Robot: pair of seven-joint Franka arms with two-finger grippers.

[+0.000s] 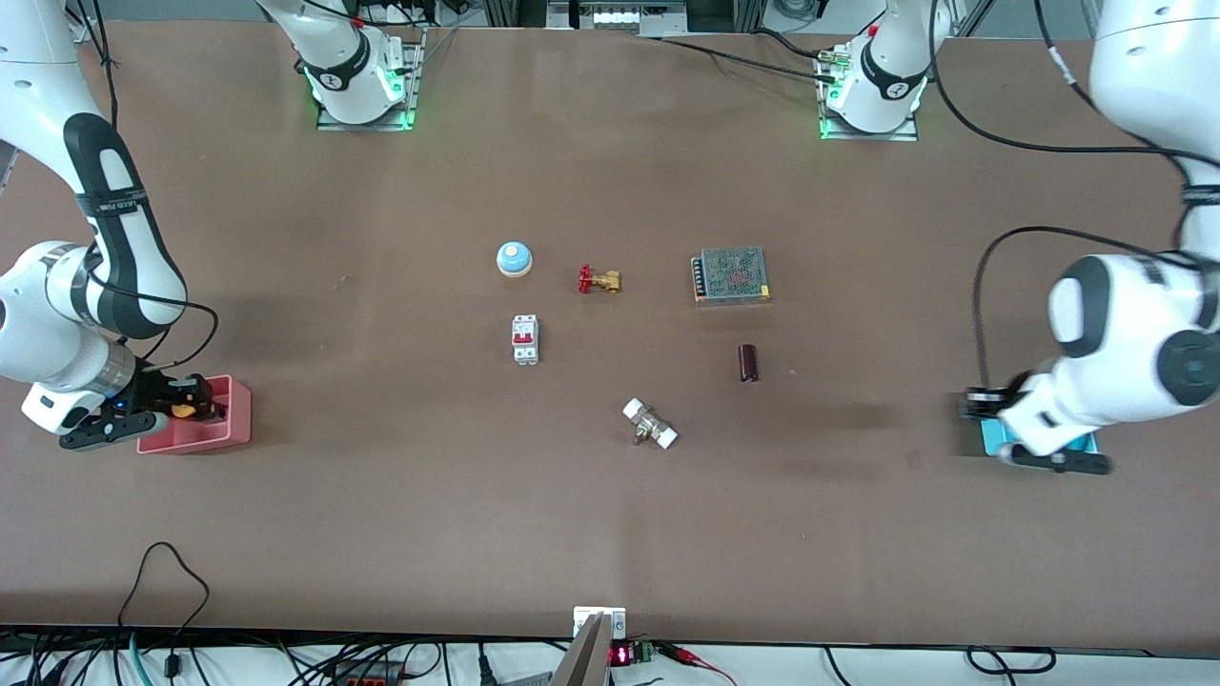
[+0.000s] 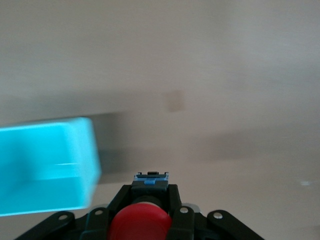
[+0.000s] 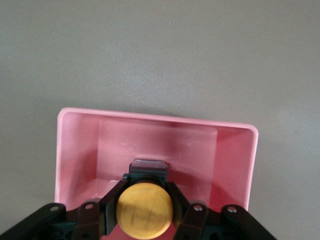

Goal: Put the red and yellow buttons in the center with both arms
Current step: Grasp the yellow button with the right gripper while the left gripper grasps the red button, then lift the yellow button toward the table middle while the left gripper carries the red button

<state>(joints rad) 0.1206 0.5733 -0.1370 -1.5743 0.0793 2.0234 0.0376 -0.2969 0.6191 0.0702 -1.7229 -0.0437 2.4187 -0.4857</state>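
My right gripper [image 1: 195, 400] is shut on the yellow button [image 1: 183, 410] and holds it over the pink bin [image 1: 233, 424] at the right arm's end of the table. In the right wrist view the orange-yellow cap [image 3: 145, 210] sits between the black fingers [image 3: 111, 200], above the bin's floor [image 3: 80, 145]. My left gripper [image 1: 974, 405] is shut on the red button [image 2: 139, 222] and holds it over bare brown tabletop [image 2: 225, 100], beside the cyan bin [image 2: 45, 167]. In the front view the red button is hidden by the left hand. The cyan bin [image 1: 996, 436] shows partly under that hand.
On the middle of the table lie a blue dome bell [image 1: 514, 258], a red-handled brass valve [image 1: 599, 280], a metal mesh box [image 1: 731, 274], a white breaker [image 1: 525, 339], a dark cylinder [image 1: 748, 363] and a white-ended fitting [image 1: 650, 424].
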